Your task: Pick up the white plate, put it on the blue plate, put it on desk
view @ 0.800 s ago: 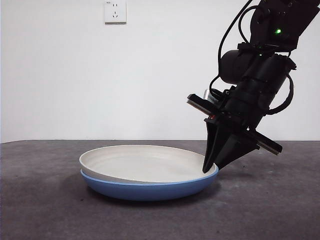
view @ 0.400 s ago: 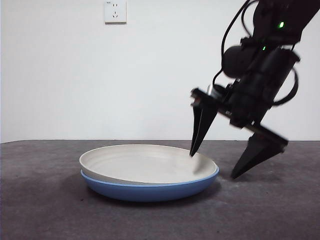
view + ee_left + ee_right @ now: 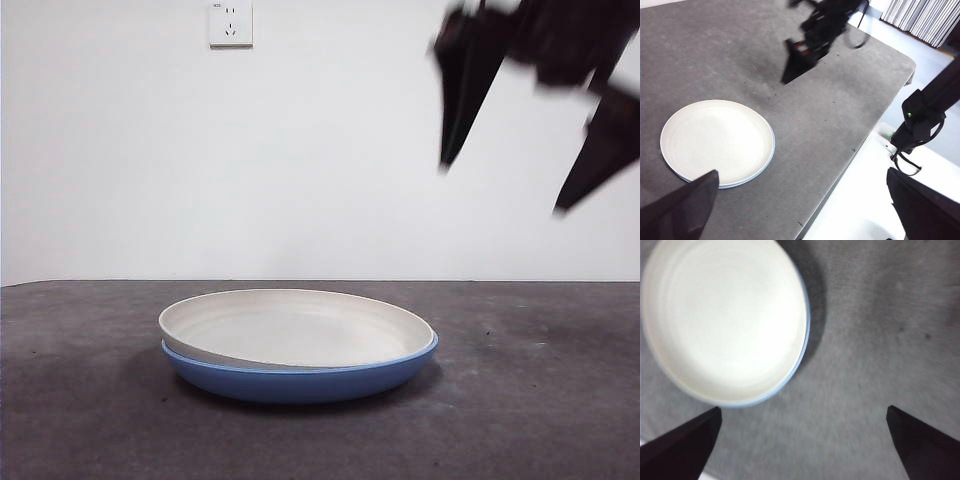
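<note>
Front view shows the white plate nested in the blue plate on the desk, right gripper spread wide, empty.

Count: 2 plates total, 1 white plate nested in 1 blue plate, on 1 desk. 2 grippers: 1 right gripper up high with its 2 jaws spread wide, 1 left gripper likewise spread. 1 wall socket on the back wall
</note>
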Robot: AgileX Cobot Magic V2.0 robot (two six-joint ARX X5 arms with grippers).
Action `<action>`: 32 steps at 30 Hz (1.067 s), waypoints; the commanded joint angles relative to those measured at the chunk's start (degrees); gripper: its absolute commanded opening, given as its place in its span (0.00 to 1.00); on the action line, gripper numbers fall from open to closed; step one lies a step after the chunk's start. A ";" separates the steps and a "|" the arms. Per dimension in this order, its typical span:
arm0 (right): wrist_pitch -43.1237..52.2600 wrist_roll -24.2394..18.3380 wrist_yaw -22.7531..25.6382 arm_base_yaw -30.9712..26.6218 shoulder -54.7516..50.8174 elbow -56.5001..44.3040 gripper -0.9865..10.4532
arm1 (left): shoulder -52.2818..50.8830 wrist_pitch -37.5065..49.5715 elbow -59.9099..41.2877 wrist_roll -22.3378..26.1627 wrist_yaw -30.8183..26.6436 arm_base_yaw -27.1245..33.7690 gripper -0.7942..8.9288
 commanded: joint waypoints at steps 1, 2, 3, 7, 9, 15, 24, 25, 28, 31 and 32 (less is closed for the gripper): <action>-2.51 -1.07 2.12 1.77 -7.50 1.27 0.59 | 0.22 0.48 0.61 0.07 -0.11 -0.42 0.70; -3.32 -1.07 2.45 2.27 -10.01 1.27 0.59 | 0.22 0.48 0.61 0.07 -0.11 -0.42 0.70; -4.35 -1.11 2.73 2.89 -13.29 1.27 0.59 | 0.22 0.57 0.61 0.04 -0.11 -0.42 0.70; -6.84 -1.01 2.97 4.63 -23.04 1.27 0.59 | 0.22 0.68 0.61 0.07 -0.11 -0.42 0.70; -8.59 -1.03 3.10 5.33 -27.15 1.27 0.59 | 0.22 0.57 0.61 0.07 -0.11 -0.42 0.70; -16.90 -3.08 4.42 5.79 -36.57 1.27 0.59 | 0.22 0.66 0.61 0.07 -0.11 -0.42 0.70; -19.61 -4.07 4.42 5.79 -43.25 1.27 0.59 | 0.22 0.66 0.61 0.07 -0.11 -0.42 0.70; -19.58 -4.07 4.42 5.79 -43.58 1.27 0.59 | 0.22 0.66 0.61 0.07 -0.11 -0.42 0.70; -19.56 -4.11 4.46 5.79 -43.87 1.27 0.59 | 0.22 0.63 0.61 0.07 -0.11 -0.42 0.70; -19.52 -4.11 4.48 5.79 -43.85 1.27 0.59 | 0.22 0.61 0.61 0.09 -0.11 -0.42 0.69; -19.47 -4.24 4.48 5.79 -43.85 1.27 0.59 | 0.22 0.59 0.61 0.09 -0.11 -0.42 0.68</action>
